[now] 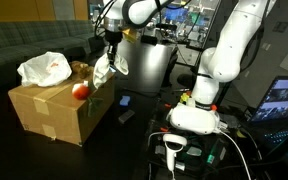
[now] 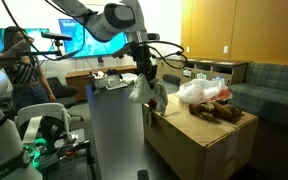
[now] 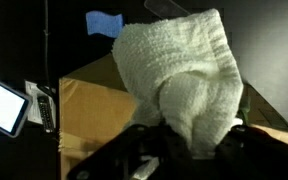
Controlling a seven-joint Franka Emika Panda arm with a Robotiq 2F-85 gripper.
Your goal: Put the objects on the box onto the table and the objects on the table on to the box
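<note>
My gripper (image 1: 109, 58) is shut on a white towel (image 1: 106, 71) and holds it in the air over the edge of the cardboard box (image 1: 54, 112). The towel also shows in an exterior view (image 2: 141, 90) and fills the wrist view (image 3: 179, 75), hanging from the jaws (image 3: 184, 150). On the box lie a white plastic bag (image 1: 46, 69), a red apple (image 1: 81, 91) and a brown object (image 2: 216, 112). The bag shows in an exterior view (image 2: 199, 91) too. A blue object (image 3: 104, 22) lies on the dark table.
The robot base (image 1: 196, 118) stands right of the box. A dark flat object (image 1: 126, 116) and a blue one (image 1: 125, 99) lie on the table (image 2: 114, 130). A VR controller (image 1: 174, 150) stands in front. A metal bin (image 1: 149, 65) is behind. A person (image 2: 19, 60) stands at the back.
</note>
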